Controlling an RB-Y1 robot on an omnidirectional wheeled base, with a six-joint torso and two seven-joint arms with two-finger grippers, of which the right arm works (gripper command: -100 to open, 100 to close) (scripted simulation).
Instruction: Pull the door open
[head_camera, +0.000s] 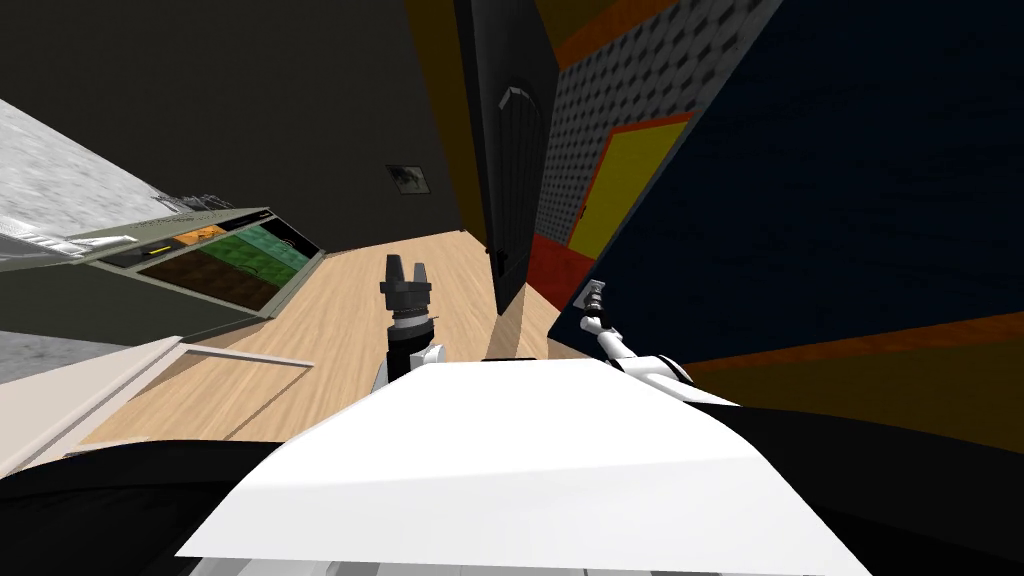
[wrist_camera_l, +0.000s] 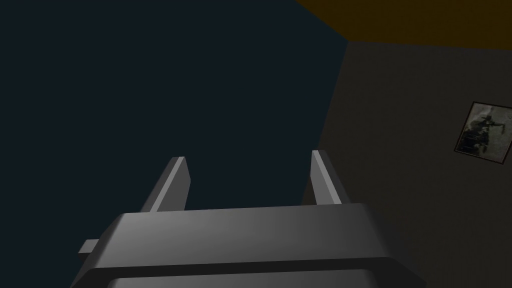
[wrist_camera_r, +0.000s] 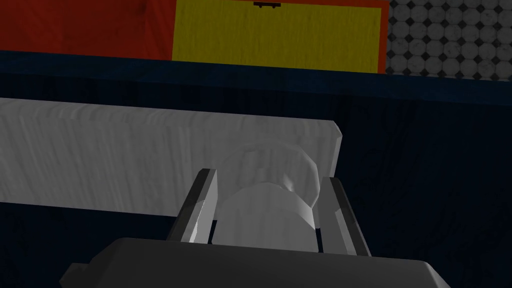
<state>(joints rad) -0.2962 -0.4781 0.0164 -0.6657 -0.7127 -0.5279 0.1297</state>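
Navy-blue door (head_camera: 850, 180) is taking up the right side of your head view, its near edge slanting down toward the lower middle of the frame. Its grey handle (head_camera: 596, 289) is sitting on that edge, just right of centre.

Right gripper (head_camera: 592, 302) is reaching to the handle from the lower middle of the head view, at the end of the white forearm.
- In the right wrist view the right gripper (wrist_camera_r: 267, 176) is clamping the handle (wrist_camera_r: 270, 200): a rounded grey knob is sitting between the two fingers (wrist_camera_r: 202, 205), and both are pressing its sides.
- A long grey plate (wrist_camera_r: 125, 155) is lying behind the knob, flat on the door (wrist_camera_r: 425, 175).
- Past the door's edge, a yellow panel (wrist_camera_r: 280, 35) in a red frame and a tiled wall (wrist_camera_r: 450, 40) are showing.

Left gripper (head_camera: 405, 262) is standing in the centre of your head view, above the pale wood floor (head_camera: 330, 330), pointing toward the top of the frame and well apart from the handle. In the left wrist view the left gripper (wrist_camera_l: 247, 160) is holding its fingers (wrist_camera_l: 172, 185) spread with nothing between them.

The yellow panel (head_camera: 625, 190) is showing in the upper middle of your head view, between a black door (head_camera: 515, 180) and the navy one.
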